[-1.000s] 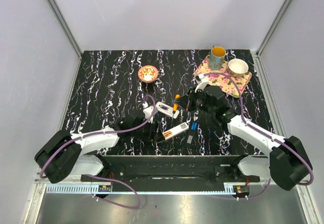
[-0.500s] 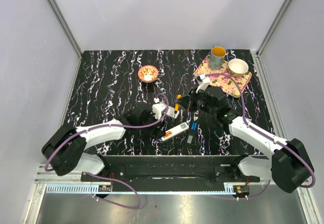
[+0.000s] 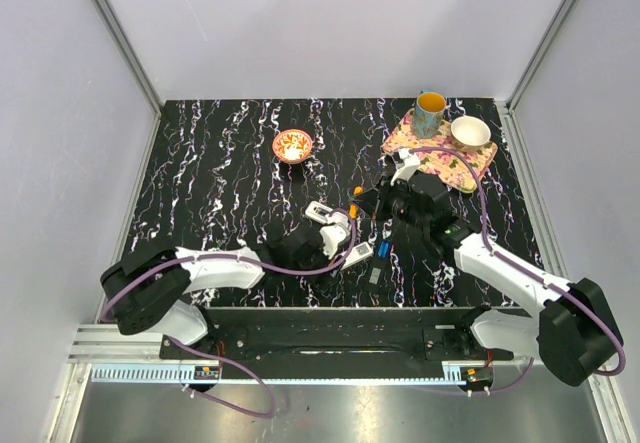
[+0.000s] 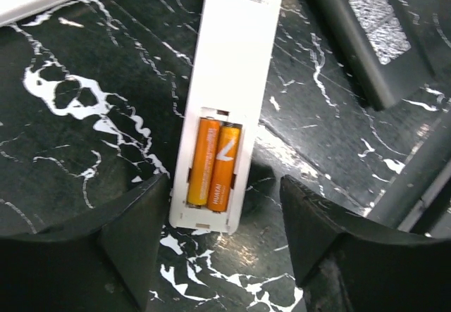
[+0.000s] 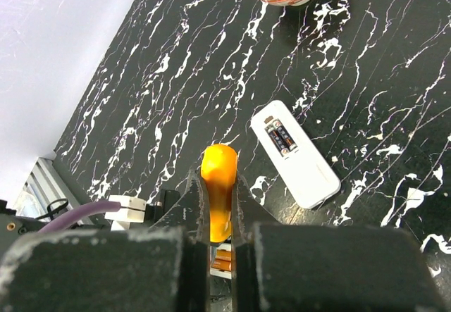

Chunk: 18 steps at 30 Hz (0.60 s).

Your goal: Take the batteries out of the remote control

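two smooth orange cylindrical batteries lie side by side in the open bay of the flat white plastic remote, on the black, white-veined marble table. the left gripper hangs open, its dark jaws either side of that end; the right gripper is clamped on a glossy orange handle

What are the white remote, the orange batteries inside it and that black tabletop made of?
Remote: looks like matte white plastic, moulded compartment edges. Batteries: probably metal cells in glossy orange printed wrap. Tabletop: black with white veins, marble-like, perhaps only a printed surface.
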{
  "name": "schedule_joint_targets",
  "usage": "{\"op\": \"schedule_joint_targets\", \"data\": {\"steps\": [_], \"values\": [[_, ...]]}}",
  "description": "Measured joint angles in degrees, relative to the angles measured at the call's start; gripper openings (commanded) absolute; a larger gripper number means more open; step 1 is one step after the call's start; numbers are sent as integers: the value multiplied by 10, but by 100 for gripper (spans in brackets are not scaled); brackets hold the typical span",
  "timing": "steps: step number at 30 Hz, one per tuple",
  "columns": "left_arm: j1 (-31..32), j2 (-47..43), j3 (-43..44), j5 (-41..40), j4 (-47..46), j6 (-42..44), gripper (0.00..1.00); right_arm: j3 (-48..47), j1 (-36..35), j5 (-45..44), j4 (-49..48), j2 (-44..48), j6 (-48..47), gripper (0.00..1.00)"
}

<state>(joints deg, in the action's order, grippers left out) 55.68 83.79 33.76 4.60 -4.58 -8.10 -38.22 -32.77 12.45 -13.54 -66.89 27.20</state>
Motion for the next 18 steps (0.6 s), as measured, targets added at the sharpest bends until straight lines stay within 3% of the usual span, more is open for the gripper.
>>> {"op": "schedule_joint_targets", "data": {"steps": [6,11,18], "values": [[15,17,-2,-78,-31,-35,37,6,3,-20,0,14,-2,0],[22,34,12,-97,-31,-39,34,15,13,-39,6,36,-4,0],[23,78,83,-94,43,3,33,20,42,-40,15,47,-4,0]]}}
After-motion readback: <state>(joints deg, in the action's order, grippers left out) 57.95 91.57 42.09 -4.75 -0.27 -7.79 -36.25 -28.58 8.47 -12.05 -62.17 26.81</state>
